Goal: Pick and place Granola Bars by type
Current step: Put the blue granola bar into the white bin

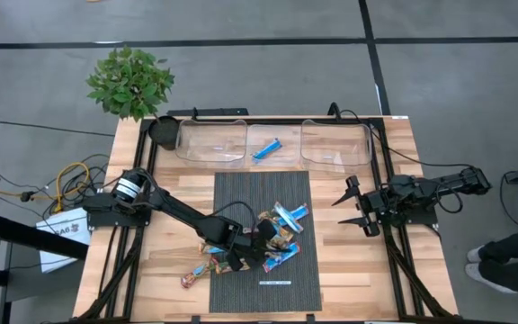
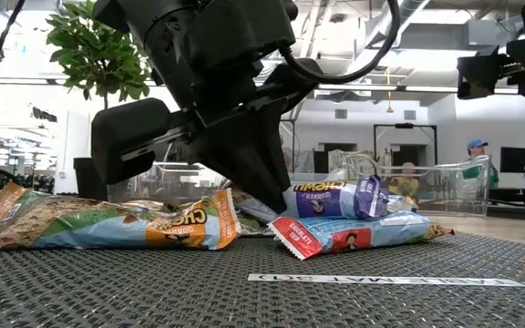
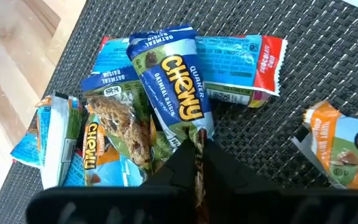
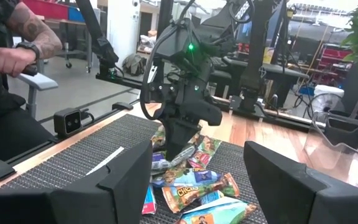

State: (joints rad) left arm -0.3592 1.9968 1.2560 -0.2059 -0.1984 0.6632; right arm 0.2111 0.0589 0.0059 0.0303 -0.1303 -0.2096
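High view, your left gripper [image 1: 257,241] down in the Granola Bars [image 1: 277,236] heaped on the dark mat [image 1: 241,189], fingers pinched on a wrapper edge, one blue bar [image 1: 266,149] in the middle clear bin [image 1: 273,144], your right gripper [image 1: 353,205] spread wide, hovering at the table's right edge.

Grey floor [image 1: 439,81] crossed by dark lines surrounds the wooden desk [image 1: 349,261]; a potted plant [image 1: 130,83] (leafy green) stands at its far-left corner.

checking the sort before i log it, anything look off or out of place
Mostly no. One blue bar lies alone in the middle clear bin; the rest sit heaped on the dark mat, a few spilling onto bare wood. The left hand is shut down in the heap.
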